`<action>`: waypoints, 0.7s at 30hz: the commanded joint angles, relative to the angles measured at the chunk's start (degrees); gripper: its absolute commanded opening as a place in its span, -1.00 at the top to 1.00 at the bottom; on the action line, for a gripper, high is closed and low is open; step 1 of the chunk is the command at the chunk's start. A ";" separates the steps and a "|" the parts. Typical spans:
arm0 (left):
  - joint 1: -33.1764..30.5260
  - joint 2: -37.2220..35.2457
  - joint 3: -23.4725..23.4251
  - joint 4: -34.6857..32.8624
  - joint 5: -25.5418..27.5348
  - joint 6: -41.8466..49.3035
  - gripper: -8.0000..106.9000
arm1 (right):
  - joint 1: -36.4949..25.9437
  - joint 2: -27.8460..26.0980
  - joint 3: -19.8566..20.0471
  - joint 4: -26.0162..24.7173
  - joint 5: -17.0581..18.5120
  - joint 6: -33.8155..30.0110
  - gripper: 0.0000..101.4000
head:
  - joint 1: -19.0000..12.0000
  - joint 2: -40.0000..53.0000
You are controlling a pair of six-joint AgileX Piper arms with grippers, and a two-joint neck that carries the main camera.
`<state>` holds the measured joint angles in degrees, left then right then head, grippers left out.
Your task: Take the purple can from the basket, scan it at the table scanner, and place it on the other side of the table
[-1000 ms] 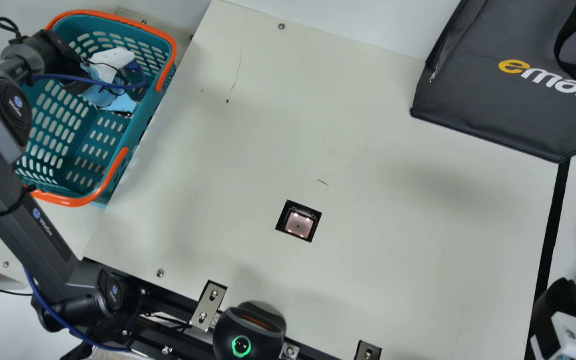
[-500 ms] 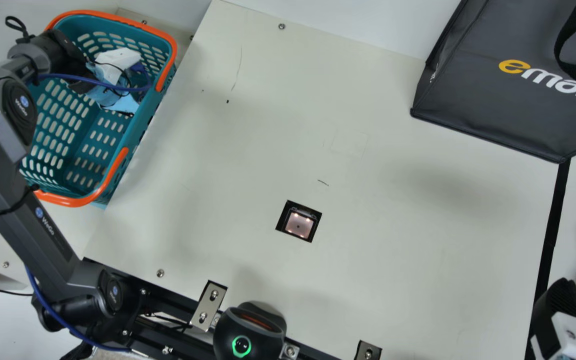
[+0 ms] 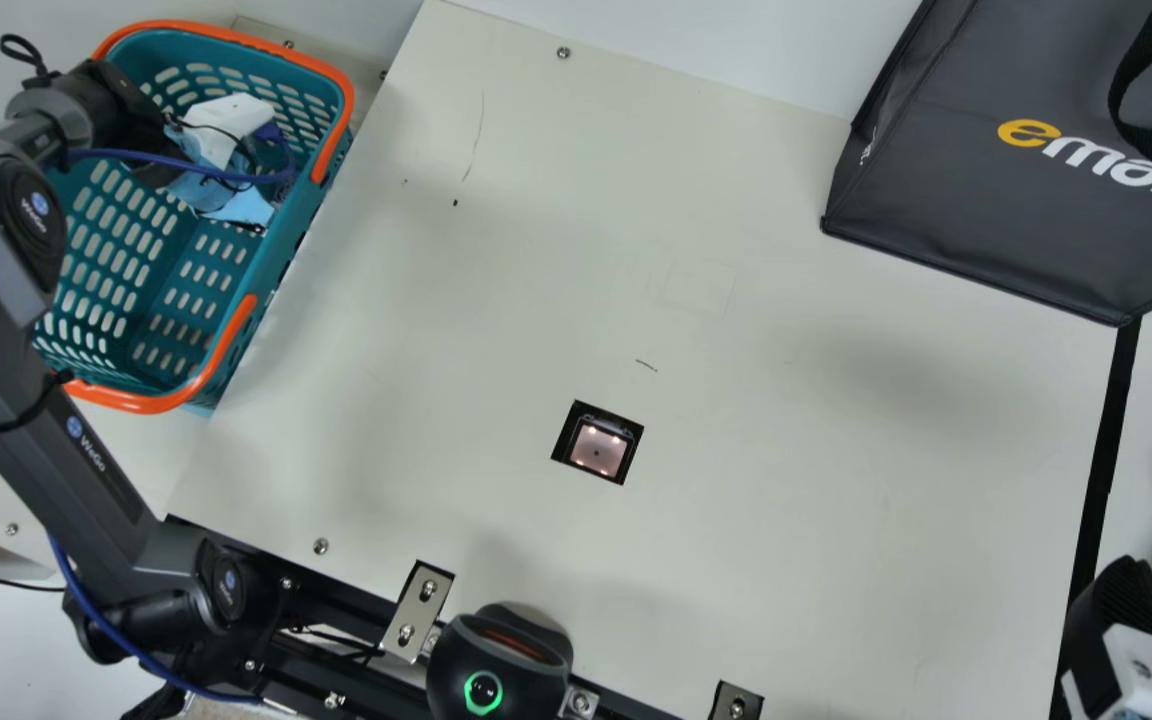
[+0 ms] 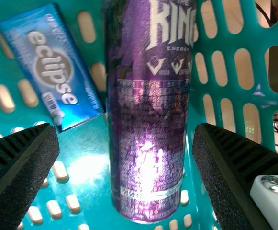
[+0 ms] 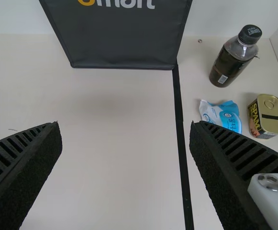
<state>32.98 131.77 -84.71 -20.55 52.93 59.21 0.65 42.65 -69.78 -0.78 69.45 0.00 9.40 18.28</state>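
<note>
- Hanging in the basket (image 3: 226, 350), the left gripper (image 3: 226, 120) has its ribbed fingers (image 4: 24, 167) wide open, one on either side of the purple can (image 4: 150, 143).
- The can runs lengthwise between them and on past their tips; whether either finger touches it, I can't tell.
- A blue packet (image 4: 57, 67) sits beside the can, just ahead of one finger.
- Over to the right gripper (image 3: 1126, 590): open too, its fingers (image 5: 28, 163) well apart, with a black strip (image 5: 179, 120) on the surface (image 3: 496, 330) between them.
- Ahead of those fingers stands the dark bag (image 3: 936, 200); a bottle (image 5: 230, 60), a soft packet (image 5: 227, 115) and a tin (image 5: 268, 117) are past the finger nearer the strip.
- Lit up, the scanner (image 3: 596, 450) sits in the surface, between the two grippers and well apart from both.
</note>
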 commanded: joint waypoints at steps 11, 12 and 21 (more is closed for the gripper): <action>0.52 -2.22 3.24 -0.56 -2.36 1.36 -0.71 | 0.00 0.00 0.00 0.00 0.00 0.00 -0.87 | -1.48 0.14; 0.48 -2.33 3.51 -0.61 -2.60 1.45 -0.71 | 0.00 0.00 0.00 0.00 0.00 0.00 -0.87 | -1.48 0.14; -0.09 -2.82 4.73 -0.90 -3.78 2.04 -0.01 | 0.00 0.00 0.00 0.00 0.00 0.00 -0.87 | -1.48 0.14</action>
<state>32.99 129.05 -80.12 -21.44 49.27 61.19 0.65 42.65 -69.78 -0.78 69.45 0.00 9.40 18.28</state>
